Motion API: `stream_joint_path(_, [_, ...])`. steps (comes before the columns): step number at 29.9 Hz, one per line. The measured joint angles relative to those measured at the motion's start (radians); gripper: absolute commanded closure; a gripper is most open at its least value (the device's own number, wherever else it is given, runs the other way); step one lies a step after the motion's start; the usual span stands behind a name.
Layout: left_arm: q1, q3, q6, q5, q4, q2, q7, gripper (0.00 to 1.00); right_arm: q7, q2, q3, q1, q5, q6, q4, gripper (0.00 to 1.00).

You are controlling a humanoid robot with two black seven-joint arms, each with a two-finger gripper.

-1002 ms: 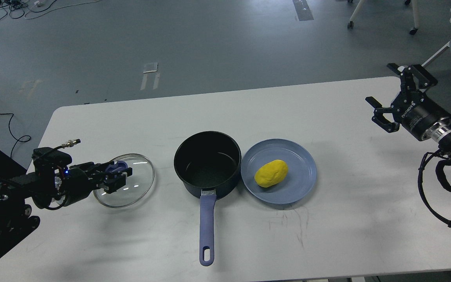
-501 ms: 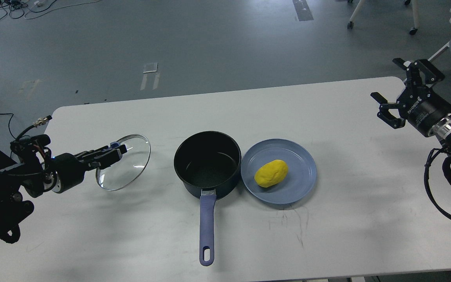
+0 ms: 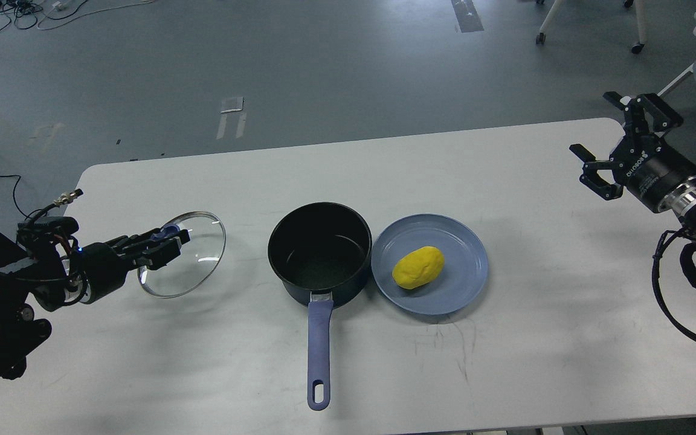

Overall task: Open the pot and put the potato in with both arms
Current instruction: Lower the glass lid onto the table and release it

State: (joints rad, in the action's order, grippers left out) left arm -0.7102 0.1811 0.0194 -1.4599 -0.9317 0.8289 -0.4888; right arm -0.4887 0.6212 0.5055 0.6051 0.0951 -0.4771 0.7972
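Lifted lid (image 3: pixel 188 257) in left end effector (image 3: pixel 170 240)

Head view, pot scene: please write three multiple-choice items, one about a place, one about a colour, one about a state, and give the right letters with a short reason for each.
1. Where is the potato?
A. inside the pot
B. on the blue plate
C. on the bare table

2. What colour is the pot handle?
A. blue
B. red
C. white

3. What is the state of the pot?
A. covered by its lid
B. lying on its side
C. open, with nothing inside

Answers:
1 B: the potato lies on the blue plate, just to the right of the pot.
2 A: the long handle pointing toward the near table edge is blue.
3 C: the dark inside of the pot shows bare, and the glass lid is off to the left, tilted, held at its knob by the left gripper. The right gripper is open, far to the right.
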Motion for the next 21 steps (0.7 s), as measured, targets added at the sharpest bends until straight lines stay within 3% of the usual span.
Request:
stream_joint_path(8, [0.025,0.000,0.038,-0.052,0.017,-0.014,0.000,0.03,0.000,-0.003,-0.013,-0.003,0.000,0.000,-0.001,0.00])
stream_joint_path(13, [0.027,0.000,0.043,-0.103,0.029,-0.021,0.000,0.09,0.000,-0.003,-0.015,-0.003,0.000,0.000,-0.001,0.00])
stream_joint_path(15, [0.027,0.000,0.043,-0.115,0.029,-0.022,0.000,0.18,0.000,-0.003,-0.015,-0.002,0.000,0.000,-0.001,0.00])
stream_joint_path(17, [0.027,0.000,0.043,-0.119,0.030,-0.022,0.000,0.33,0.000,-0.003,-0.016,-0.002,0.000,0.000,-0.001,0.00])
stream_joint_path(21, [0.040,-0.001,0.044,-0.120,0.030,-0.023,0.000,0.40,0.000,-0.004,-0.016,-0.002,0.000,0.000,-0.001,0.00])
